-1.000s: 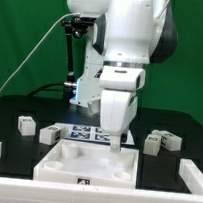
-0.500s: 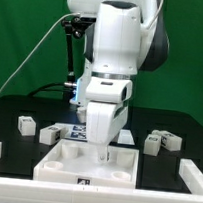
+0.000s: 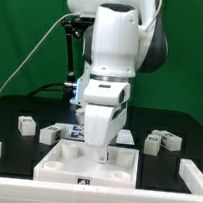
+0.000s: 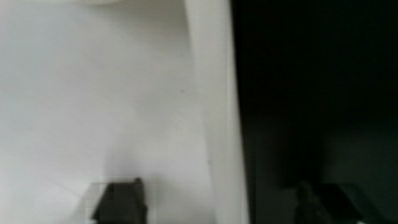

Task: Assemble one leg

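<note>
My gripper (image 3: 98,151) hangs low over the far edge of the big white panel (image 3: 55,163). In the wrist view its two dark fingertips (image 4: 119,202) stand apart. Nothing is between them but the panel's raised rim (image 4: 214,110). I think it sits like that to grab or nudge the panel, not a leg. The legs lie on the black table (image 3: 8,116). One leg (image 3: 50,134) is just beside the panel on the exterior view's left, with another leg (image 3: 26,125) farther left. A pair of legs (image 3: 152,142) is on the exterior view's right. Each is a small white block with black-and-white square tags.
</note>
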Motion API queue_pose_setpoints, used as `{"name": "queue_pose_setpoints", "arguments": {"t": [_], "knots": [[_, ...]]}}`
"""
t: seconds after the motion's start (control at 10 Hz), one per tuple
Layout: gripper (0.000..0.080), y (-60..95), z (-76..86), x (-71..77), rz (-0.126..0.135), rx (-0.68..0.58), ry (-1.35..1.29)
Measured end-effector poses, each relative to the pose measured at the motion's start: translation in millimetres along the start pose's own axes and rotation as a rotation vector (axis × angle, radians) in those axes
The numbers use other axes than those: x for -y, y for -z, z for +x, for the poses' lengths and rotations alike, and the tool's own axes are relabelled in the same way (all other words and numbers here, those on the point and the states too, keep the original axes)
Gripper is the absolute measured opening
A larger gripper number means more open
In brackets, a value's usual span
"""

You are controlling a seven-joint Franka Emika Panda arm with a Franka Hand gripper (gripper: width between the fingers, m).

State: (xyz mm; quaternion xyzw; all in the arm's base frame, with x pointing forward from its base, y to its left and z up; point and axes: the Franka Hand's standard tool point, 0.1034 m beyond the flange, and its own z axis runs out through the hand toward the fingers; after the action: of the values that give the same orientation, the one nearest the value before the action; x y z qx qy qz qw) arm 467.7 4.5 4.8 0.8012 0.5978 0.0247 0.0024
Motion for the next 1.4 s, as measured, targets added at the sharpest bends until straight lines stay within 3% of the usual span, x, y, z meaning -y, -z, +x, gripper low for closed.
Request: {"name": "queue_pose_setpoints", "arguments": {"t": [0.2, 0.4, 1.0, 1.4], "knots": [[0.0092, 0.0, 0.0, 0.1, 0.000, 0.000, 0.000], [0.0060, -0.3, -0.3, 0.4, 0.002, 0.000, -0.004], [0.0061, -0.3, -0.3, 0.4, 0.002, 0.000, -0.004], [0.0061, 0.8, 3.3, -4.7, 0.032, 0.022, 0.176]]}}
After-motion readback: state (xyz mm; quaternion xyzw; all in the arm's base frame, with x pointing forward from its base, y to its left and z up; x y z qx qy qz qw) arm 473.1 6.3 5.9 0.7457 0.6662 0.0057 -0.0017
